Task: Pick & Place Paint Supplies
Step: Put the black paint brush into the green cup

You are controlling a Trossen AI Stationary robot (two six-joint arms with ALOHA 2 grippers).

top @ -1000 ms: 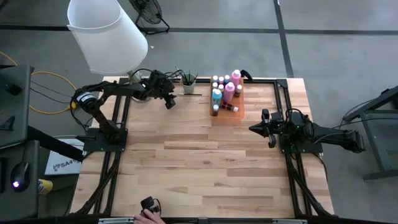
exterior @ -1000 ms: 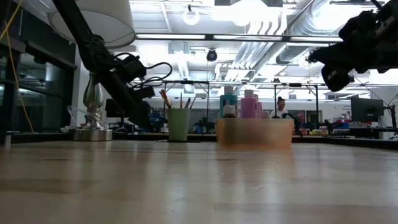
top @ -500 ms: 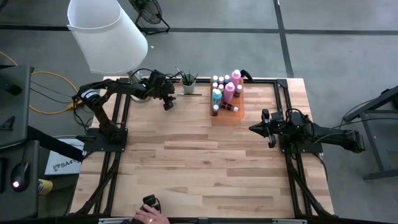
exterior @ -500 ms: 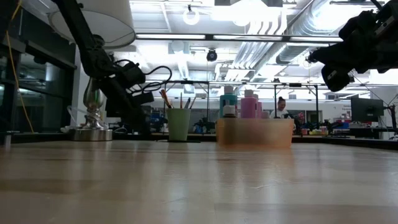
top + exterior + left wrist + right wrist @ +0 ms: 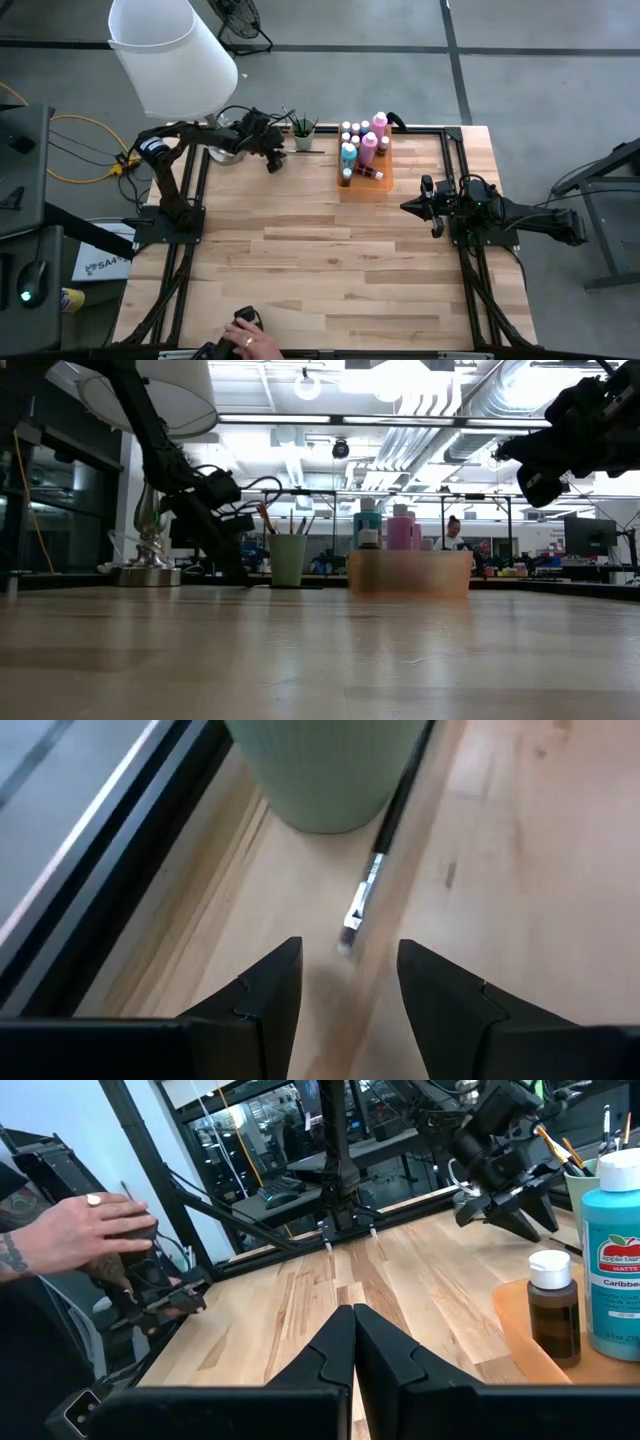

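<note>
1. Lying flat on the table point(image 5: 330, 250), a thin dark-handled paintbrush point(image 5: 375, 880) points its bristles toward the left tool point(image 5: 340, 982) while its handle runs up against the side of the pale green cup point(image 5: 330, 770). A brush this thin and low is hard to grip; if the fingers come down slightly off its line, they could close on bare wood or flick it away.

2. The left tool hangs just above that brush with its fingers spread to a moderate gap and nothing between them. In the overhead view it sits at the far left part of the table, just beside the cup point(image 5: 303, 137). A careless descent could press the fingertips into the table, or nudge the brush so it rolls.

3. The cup holds more brushes point(image 5: 265, 518) and stands right next to the target. Any sideways drift of the left tool could knock it over and scatter its contents.

4. The lamp base point(image 5: 147, 550) and big white shade point(image 5: 170, 55) stand close behind the left arm; a wide swing while lifting could catch them.

5. The paint bottles point(image 5: 362, 145) are crowded on the orange tray point(image 5: 385, 180) further right, one small brown bottle point(image 5: 553, 1305) at its near edge. A brush carried low across them could tip one.

6. The right tool point(image 5: 352, 1342) waits well apart at the table's right side, its fingers closed together and holding nothing.

7. A person's hand point(image 5: 250, 345) rests at the table's near edge, well away from both arms.
</note>
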